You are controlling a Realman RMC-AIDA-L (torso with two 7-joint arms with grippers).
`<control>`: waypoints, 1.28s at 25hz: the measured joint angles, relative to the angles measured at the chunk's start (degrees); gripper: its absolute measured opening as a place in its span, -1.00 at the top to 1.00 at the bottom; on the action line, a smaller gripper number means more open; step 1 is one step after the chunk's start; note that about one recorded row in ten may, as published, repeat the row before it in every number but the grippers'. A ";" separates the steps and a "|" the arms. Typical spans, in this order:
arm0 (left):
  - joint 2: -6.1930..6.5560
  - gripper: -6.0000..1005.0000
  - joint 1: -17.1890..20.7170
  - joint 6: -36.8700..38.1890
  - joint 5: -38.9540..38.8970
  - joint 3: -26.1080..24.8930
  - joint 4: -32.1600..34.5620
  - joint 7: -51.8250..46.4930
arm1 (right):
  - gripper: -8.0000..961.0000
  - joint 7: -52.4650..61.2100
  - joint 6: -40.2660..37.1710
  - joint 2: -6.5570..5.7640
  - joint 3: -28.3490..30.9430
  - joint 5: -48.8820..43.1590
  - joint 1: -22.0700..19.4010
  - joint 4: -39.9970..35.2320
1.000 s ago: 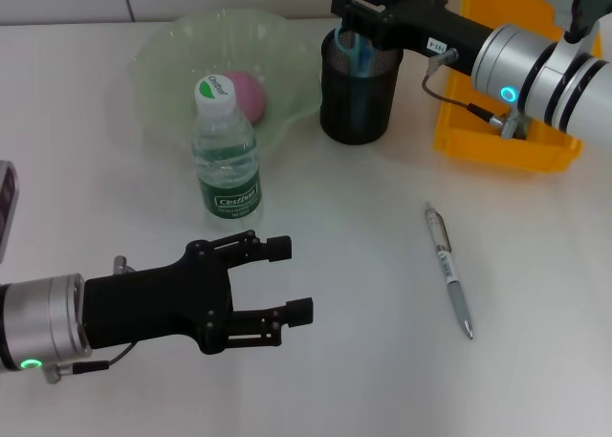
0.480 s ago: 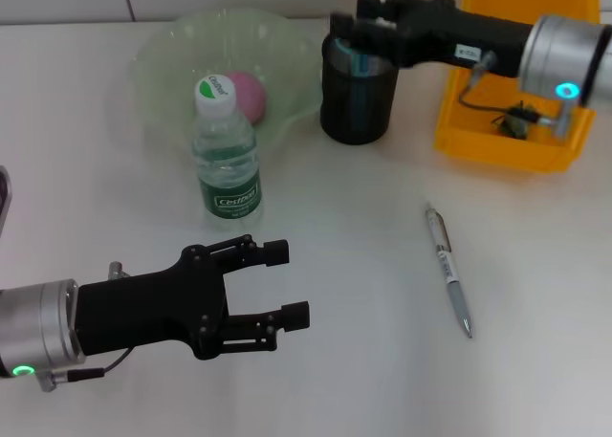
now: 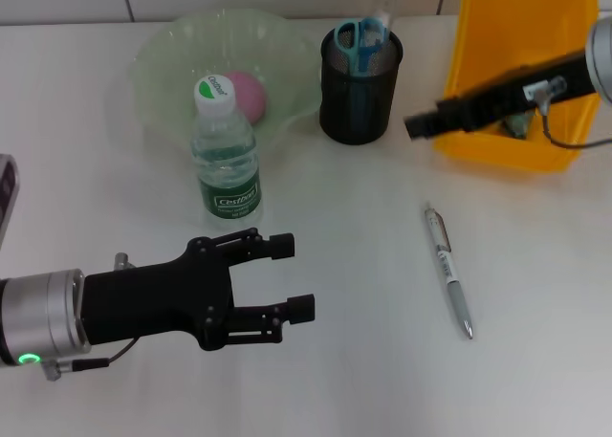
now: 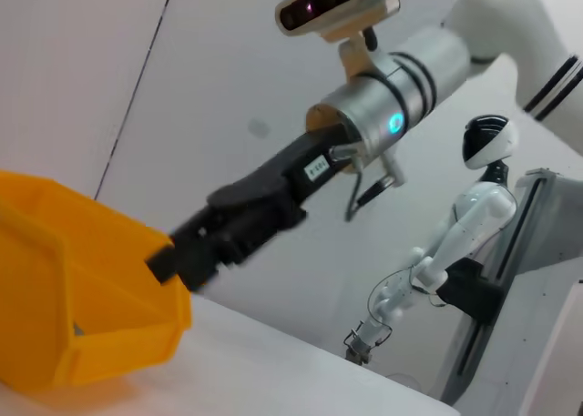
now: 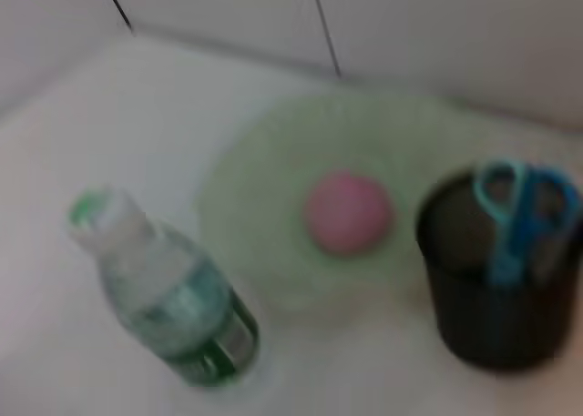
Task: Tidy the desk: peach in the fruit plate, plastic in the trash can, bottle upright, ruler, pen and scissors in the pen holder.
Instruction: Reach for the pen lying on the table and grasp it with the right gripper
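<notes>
1. Near the table's front left corner hovers the left gripper (image 3: pixel 292 279), jaws spread wide, holding nothing.
2. By the right edge, the right gripper (image 3: pixel 418 126) hangs beside the yellow bin (image 3: pixel 516 35); its jaws are part open.
3. Toward the back edge, the peach (image 3: pixel 247 95) lies in the fruit plate (image 3: pixel 172 50); the bottle (image 3: pixel 225 155) stands upright before it.
4. Scissors (image 3: pixel 356 37) stand in the pen holder (image 3: pixel 359 98).
5. Right of centre, the pen (image 3: pixel 448 268) lies flat on the table (image 3: pixel 354 227).

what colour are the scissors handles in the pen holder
Blue-teal handles on the scissors in the black pen holder; head view shows it best.
</notes>
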 joint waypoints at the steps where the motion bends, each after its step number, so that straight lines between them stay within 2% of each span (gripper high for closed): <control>1: 0.00 -0.69 -0.08 0.03 0.02 0.01 0.05 0.00 | -0.17 3.02 -2.15 0.03 -1.22 -2.31 0.48 -1.86; 2: 0.00 -0.69 -0.29 0.12 0.05 0.01 0.18 -0.01 | -0.17 7.65 -6.03 0.04 -3.41 -6.69 1.87 -4.36; 6: 0.00 -0.69 -0.98 0.22 0.37 0.04 0.38 -0.03 | -0.20 13.01 -10.41 0.01 -6.21 -11.84 4.19 -6.07; 7: 0.00 -0.69 -1.11 0.25 0.51 0.06 0.43 -0.01 | -0.21 15.90 -11.76 0.02 -8.68 -14.25 5.11 -6.77; 12: 0.06 -0.69 -1.70 0.44 0.58 0.86 0.51 0.25 | -0.29 20.33 -12.29 0.25 -13.16 -16.67 5.91 -6.23; 16: 0.11 -0.69 -2.14 0.55 0.60 1.46 0.55 0.38 | -0.41 20.69 -11.85 0.41 -14.26 -16.36 5.66 -2.44; 23: 0.17 -0.69 -2.31 0.60 0.59 1.83 0.91 0.60 | -0.41 20.68 -8.49 0.44 -14.88 -16.52 4.88 5.14; 32: 0.02 -0.69 -2.21 0.38 0.58 2.15 1.25 0.66 | -0.40 20.59 -6.11 0.35 -15.72 -16.75 7.77 12.43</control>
